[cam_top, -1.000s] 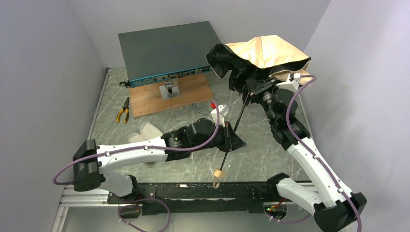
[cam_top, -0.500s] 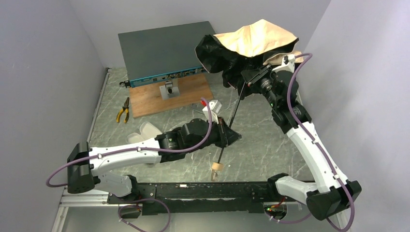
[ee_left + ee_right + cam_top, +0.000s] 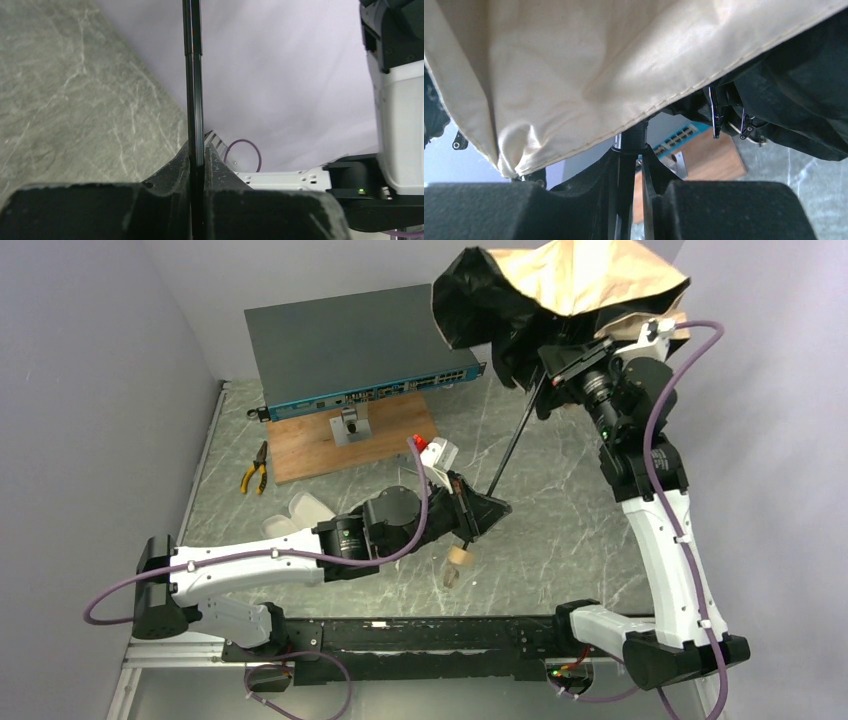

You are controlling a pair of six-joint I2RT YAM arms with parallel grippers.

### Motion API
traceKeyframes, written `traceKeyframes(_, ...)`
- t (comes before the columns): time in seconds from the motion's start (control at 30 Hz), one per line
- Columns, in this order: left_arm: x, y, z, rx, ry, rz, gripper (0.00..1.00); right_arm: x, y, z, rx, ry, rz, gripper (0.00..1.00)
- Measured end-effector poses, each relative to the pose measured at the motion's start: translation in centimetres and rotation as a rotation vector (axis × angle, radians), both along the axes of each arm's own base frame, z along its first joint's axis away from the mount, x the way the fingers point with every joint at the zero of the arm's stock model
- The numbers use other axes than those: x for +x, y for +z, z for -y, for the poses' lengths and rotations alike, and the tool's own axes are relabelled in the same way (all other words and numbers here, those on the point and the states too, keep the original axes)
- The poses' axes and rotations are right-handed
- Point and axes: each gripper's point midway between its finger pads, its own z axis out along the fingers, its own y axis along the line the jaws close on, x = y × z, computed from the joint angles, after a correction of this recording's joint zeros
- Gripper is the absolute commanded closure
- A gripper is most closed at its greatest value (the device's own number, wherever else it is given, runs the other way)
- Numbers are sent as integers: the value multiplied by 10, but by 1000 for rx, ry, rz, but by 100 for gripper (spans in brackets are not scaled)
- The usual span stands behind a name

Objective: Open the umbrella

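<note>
- I see the umbrella [image 3: 590, 285] raised at 1 o'clock over the worktop [image 3: 570, 530]. Its cream fabric is bunched on top and the black lining hangs on the 9 o'clock side. Its top runs out of the overhead view.
- My right hand [image 3: 562, 362] is loosely round the shaft [image 3: 515, 440] right under the fabric. Its wrist view shows the fingers [image 3: 596, 175] loosely round the black tube below a collar.
- My left hand [image 3: 478, 523] is clamped on the same shaft low down, near the worktop's centre. Its wrist view has the tube pinched tight between the pads.
- The shaft slants from 1 o'clock down toward 6 o'clock. The tan handle [image 3: 460, 557] and its strap [image 3: 449, 578] poke out just past the left hand. I cannot tell whether the handle touches the stone.
- Edges: in the overhead view the lining's 9 o'clock edge overlaps the 3 o'clock corner of the grey rack unit [image 3: 350, 340]. The fabric's 3 o'clock edge lies near the right wall [image 3: 770, 440].
- Room: the widest stretch of stone showing lies at 3 to 5 o'clock, between the shaft and my right arm. A narrower strip runs at 6 o'clock before the rail [image 3: 420, 635].
- From 9 to 11 o'clock it is busier. A wooden board [image 3: 330, 455] lies under the unit, pliers [image 3: 254, 469] lie near the 9 o'clock edge, and a whitish shell [image 3: 303, 510] sits just beside my left arm.
</note>
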Motion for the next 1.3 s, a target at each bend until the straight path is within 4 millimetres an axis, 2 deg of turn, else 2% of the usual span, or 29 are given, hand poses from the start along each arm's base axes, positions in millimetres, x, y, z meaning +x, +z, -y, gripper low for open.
traceKeyframes(0.17, -5, 26, 2, -63, -14, 55, 100, -5, 54, 12, -21, -24, 114, 77)
traceKeyframes(0.23, -6, 33, 3, -85, -19, 69, 100, -7, 65, 13, -33, -21, 130, 77)
traceKeyframes(0.4, -9, 39, 3, -111, -28, 89, 100, -10, 82, 10, -60, 3, 167, 76)
traceKeyframes(0.5, -10, 37, 1, -110, -30, 97, 100, -11, 77, 7, -84, 23, 130, 76)
traceKeyframes(0.63, -19, 18, 0, -71, -48, 86, 100, -14, 44, 9, -140, 31, -28, 76)
traceKeyframes(0.77, -35, -18, 0, 18, -87, 51, 100, -31, -18, 27, -226, 2, -315, 78)
traceKeyframes(0.8, -40, -31, 0, 48, -100, 39, 100, -42, -45, 36, -267, -16, -443, 79)
traceKeyframes(0.83, -45, -42, -1, 79, -115, 27, 100, -44, -51, 40, -276, -25, -476, 80)
traceKeyframes(0.9, -55, -60, -3, 129, -144, 5, 100, -60, -82, 52, -323, -45, -636, 81)
traceKeyframes(1.0, -67, -75, -5, 184, -176, -19, 100, -77, -105, 63, -356, -59, -762, 82)
traceKeyframes(1.17, -75, -95, -9, 277, -190, -20, 100, -91, -134, 73, -321, -107, -813, 82)
traceKeyframes(1.23, -72, -94, -6, 311, -173, -22, 100, -83, -141, 75, -288, -135, -751, 79)
traceKeyframes(1.3, -64, -87, 2, 322, -129, -17, 100, -65, -135, 73, -242, -158, -619, 78)
